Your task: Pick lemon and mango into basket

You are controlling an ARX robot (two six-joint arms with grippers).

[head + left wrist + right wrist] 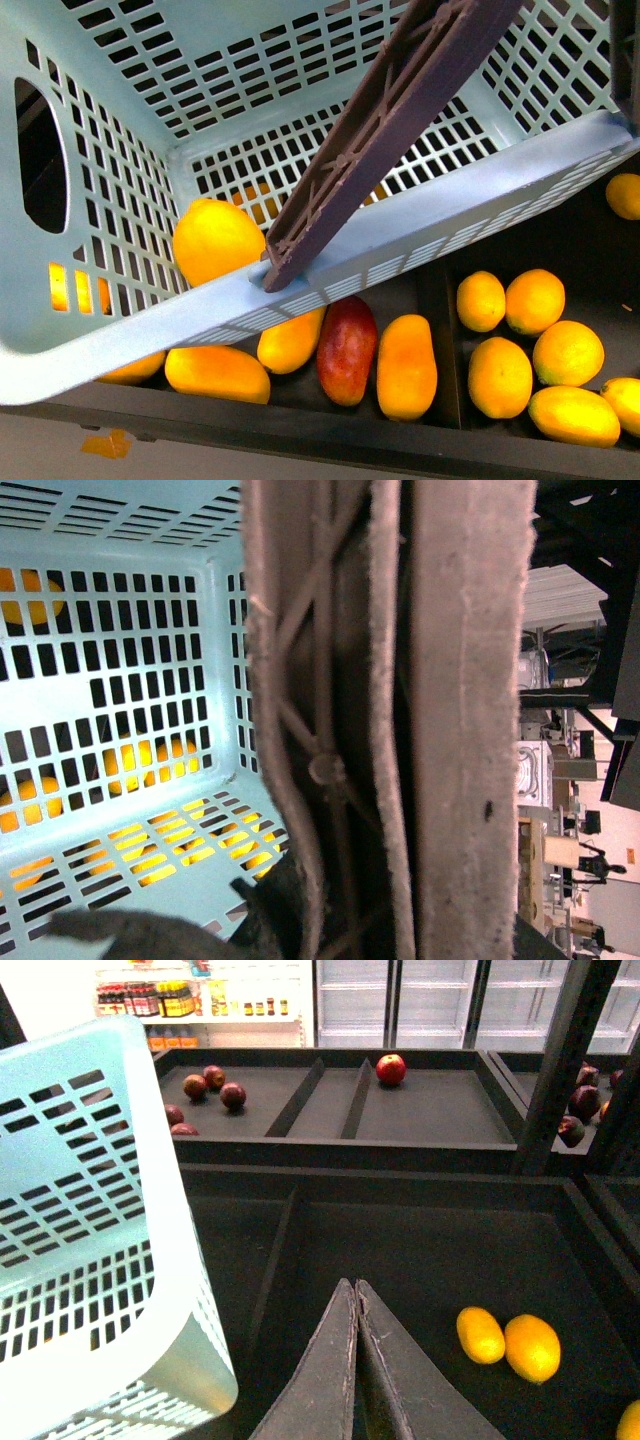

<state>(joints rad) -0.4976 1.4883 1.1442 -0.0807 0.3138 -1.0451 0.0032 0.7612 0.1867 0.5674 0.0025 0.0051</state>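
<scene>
The right tool [353,1290], pinched shut and empty, hangs over the shelf's [420,1250] right compartment, a lemon [481,1334] lying to the tool's right, nearer this arm than the left.

A dark red mango [347,348] lay in the near black bin [330,425], left of its divider. In a far bin [430,1110] a red apple [391,1068] sat alone, with several dark purple fruits [233,1094] well to its left. Bottles [160,1000] lined a shelf beyond.
</scene>
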